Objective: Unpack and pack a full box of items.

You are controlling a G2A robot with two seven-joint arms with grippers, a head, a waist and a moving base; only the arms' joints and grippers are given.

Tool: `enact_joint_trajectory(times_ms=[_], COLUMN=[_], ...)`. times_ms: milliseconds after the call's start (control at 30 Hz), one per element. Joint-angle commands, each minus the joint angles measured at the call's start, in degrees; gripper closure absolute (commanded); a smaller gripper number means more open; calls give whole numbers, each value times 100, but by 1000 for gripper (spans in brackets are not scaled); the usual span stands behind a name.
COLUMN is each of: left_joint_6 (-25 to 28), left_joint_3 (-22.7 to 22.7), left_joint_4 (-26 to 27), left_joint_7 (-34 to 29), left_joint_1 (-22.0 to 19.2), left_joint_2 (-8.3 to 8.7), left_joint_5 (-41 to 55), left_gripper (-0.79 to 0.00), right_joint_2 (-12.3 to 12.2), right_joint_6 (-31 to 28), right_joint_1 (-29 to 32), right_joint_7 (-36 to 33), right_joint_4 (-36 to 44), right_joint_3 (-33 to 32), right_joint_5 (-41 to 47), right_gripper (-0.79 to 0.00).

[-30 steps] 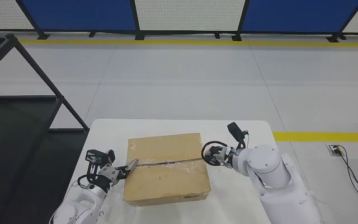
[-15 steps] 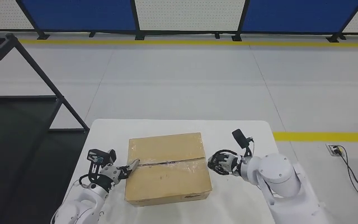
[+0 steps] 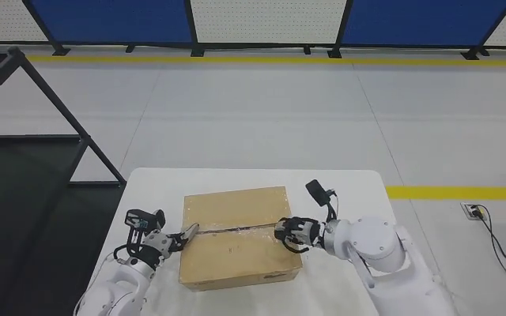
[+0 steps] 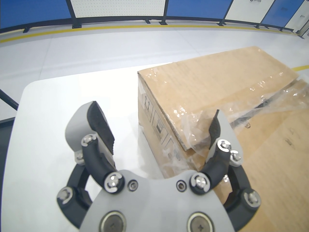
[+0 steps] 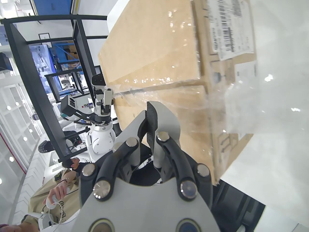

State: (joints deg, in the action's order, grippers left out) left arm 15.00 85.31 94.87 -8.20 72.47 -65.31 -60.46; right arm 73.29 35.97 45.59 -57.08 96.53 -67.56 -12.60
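A brown cardboard box (image 3: pixel 237 241) sits in the middle of the white table (image 3: pixel 340 186), its top flaps closed along a seam (image 3: pixel 237 229) covered with wrinkled clear tape (image 4: pixel 190 119). My left gripper (image 3: pixel 185 235) (image 4: pixel 159 126) is open at the seam's left end, one fingertip (image 4: pixel 216 124) against the loose tape at the box's corner, the other beside the box over the table. My right gripper (image 3: pixel 285 231) (image 5: pixel 150 113) is shut over the box top at the seam's right end. Loose clear film (image 5: pixel 243 102) stands off that end of the box. I cannot tell if tape is pinched.
A black metal rack (image 3: pixel 47 103) stands off the table's left side. Blue and white partition panels (image 3: pixel 269 20) line the far floor. Bare table lies behind the box and at both ends. The left arm's gripper (image 5: pixel 106 97) shows at the box's far end in the right wrist view.
My right gripper drew off to the right of the box, then came back left onto the box top. The box shifted slightly. The left gripper has barely moved.
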Motion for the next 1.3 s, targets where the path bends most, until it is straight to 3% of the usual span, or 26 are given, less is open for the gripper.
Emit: enact_joint_trajectory(times_ms=[0,233,500,1000,1267], left_joint_6=[0,-51,-118,24,38], left_joint_3=[72,347,559,398,386], left_joint_4=[86,359,400,364,385], left_joint_7=[23,137,256,151,148], left_joint_1=[67,287,392,336,366], left_joint_2=[7,16,21,11,9], left_joint_5=[37,350,484,403,367], left_gripper=[-785,-785,-785,-785,-785], right_joint_2=[31,135,110,-241,-354], right_joint_6=[-33,77,207,402,416], right_joint_1=[-265,-1063,-1216,-171,420], right_joint_7=[-33,-344,-694,-549,9], right_joint_4=[-199,-952,-1242,-561,-172], right_joint_3=[203,837,1062,-37,-660], right_joint_5=[27,7,-120,-122,129], right_gripper=[0,0,0,0,0])
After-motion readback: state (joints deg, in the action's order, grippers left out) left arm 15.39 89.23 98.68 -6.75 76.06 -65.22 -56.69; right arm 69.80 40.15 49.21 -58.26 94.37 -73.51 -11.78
